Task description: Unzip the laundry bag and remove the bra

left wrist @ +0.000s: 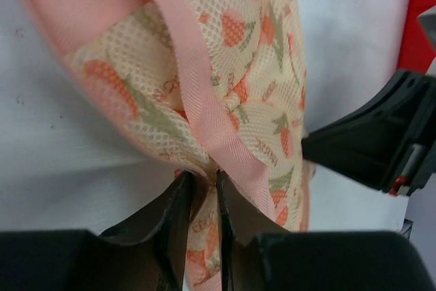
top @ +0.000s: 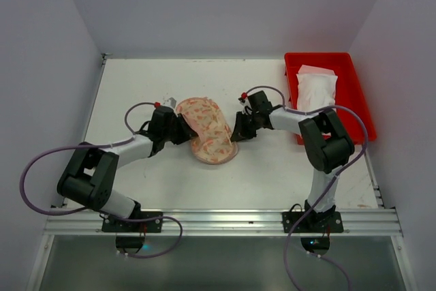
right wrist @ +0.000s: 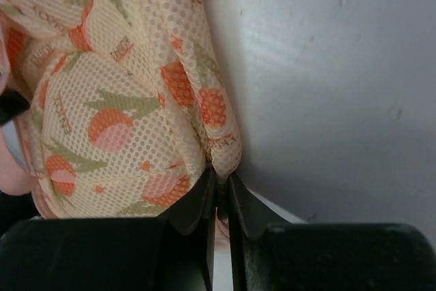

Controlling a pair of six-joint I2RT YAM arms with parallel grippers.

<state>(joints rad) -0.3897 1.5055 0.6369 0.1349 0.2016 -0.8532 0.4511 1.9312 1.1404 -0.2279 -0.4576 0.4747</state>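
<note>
Left gripper (left wrist: 204, 183) clamps the laundry bag (top: 208, 131) left trim, right gripper (right wrist: 219, 180) clamps its right edge, long axis far-to-near between them.

A flat white table (top: 272, 168) is shown; a peach floral-print mesh laundry bag (top: 208, 134) is laid near its middle, and a red plastic tray (top: 354, 93) is set at its far right corner.

The laundry bag (left wrist: 266, 46) is matt mesh cloth (finely holed, soft-looking).

One laundry bag (top: 208, 131), one bra (top: 317, 90), one red tray (top: 357, 103), one left hand (top: 185, 129), one right hand (top: 236, 131)
</note>
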